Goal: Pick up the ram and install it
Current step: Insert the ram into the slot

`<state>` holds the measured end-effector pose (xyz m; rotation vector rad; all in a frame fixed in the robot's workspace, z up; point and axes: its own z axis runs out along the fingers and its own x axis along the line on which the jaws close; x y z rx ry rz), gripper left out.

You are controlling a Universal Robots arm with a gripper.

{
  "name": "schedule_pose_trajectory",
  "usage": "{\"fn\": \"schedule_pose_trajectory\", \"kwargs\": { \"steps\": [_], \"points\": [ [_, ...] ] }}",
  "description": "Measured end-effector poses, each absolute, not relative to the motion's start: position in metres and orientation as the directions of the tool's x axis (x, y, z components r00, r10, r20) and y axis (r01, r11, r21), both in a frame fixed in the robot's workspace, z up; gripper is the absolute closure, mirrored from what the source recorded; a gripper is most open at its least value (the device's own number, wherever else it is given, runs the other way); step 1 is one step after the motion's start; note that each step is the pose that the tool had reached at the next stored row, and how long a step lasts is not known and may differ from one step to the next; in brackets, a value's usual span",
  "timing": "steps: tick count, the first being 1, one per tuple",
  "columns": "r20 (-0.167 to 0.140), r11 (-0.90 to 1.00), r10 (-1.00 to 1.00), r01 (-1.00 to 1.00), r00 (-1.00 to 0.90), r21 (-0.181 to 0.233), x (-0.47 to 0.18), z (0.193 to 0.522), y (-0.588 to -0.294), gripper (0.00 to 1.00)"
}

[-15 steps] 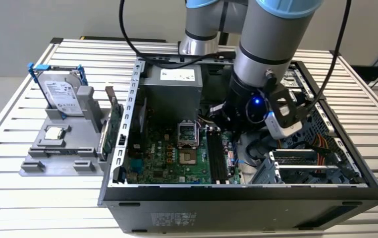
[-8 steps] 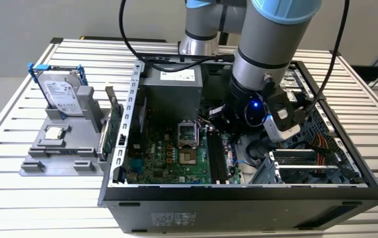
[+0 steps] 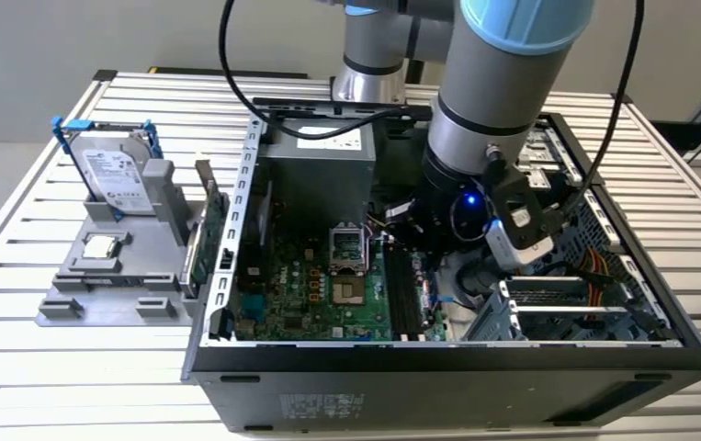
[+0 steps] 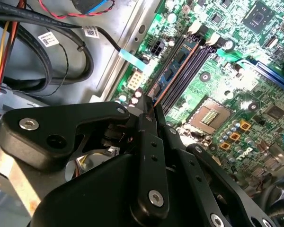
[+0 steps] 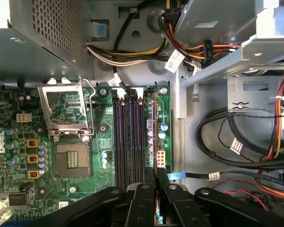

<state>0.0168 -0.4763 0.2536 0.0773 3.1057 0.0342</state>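
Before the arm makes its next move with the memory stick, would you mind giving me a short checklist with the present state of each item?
1. Gripper shut on the ram: ok, fingers pinch its edge in both wrist views.
2. Ram lined up along the slots: ok; it stands on edge, parallel to them.
3. Ram fully seated: cannot tell.
4. Slot latches closed: cannot tell.
5. Neighbouring slots free: ok, they look empty.
6. Cables away from the ram: ok, they lie beside the motherboard.

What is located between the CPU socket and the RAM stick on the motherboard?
In the first wrist view, empty black memory slots lie between the CPU socket and the ram, which the gripper holds.
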Motion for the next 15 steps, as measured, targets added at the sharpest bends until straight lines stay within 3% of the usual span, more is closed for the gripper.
{"fn": "schedule_pose_trajectory", "kwargs": {
  "steps": [15],
  "points": [
    [-0.034, 0.999, 0.033, 0.032, -0.999, 0.023, 0.0146, 0.2443, -0.4768, 1.0]
  ]
}}
